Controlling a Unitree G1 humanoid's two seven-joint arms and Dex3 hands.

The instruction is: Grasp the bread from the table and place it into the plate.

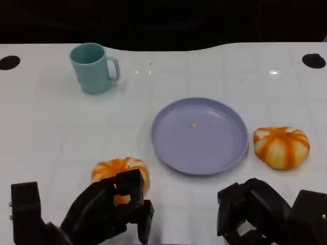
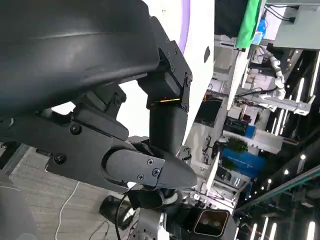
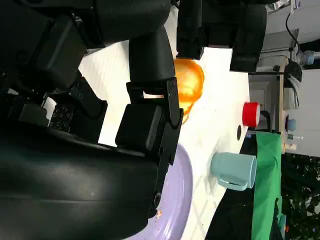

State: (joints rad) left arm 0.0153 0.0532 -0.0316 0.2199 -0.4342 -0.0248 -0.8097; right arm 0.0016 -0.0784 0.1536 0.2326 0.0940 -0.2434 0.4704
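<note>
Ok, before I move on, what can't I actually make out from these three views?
- Near bread: in the head view the left hand covers its front, so that part is hidden.
- Right hand: cut off by the head view's lower edge; whether it is open or shut is unclear.
- Speck on the plate: too small to identify.
- Far bread: plainly visible, untouched.

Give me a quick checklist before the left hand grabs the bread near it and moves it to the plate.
1. Left hand over near bread: ok, fingers overlap its front edge.
2. Bread gripped: not yet.
3. Plate free to receive: ok, just a small crumb.
4. Path from bread to plate: ok, bare table.
5. Right hand out of the way: ok, low near the front edge.
6. Mug clear of the route: ok, far side.
</note>
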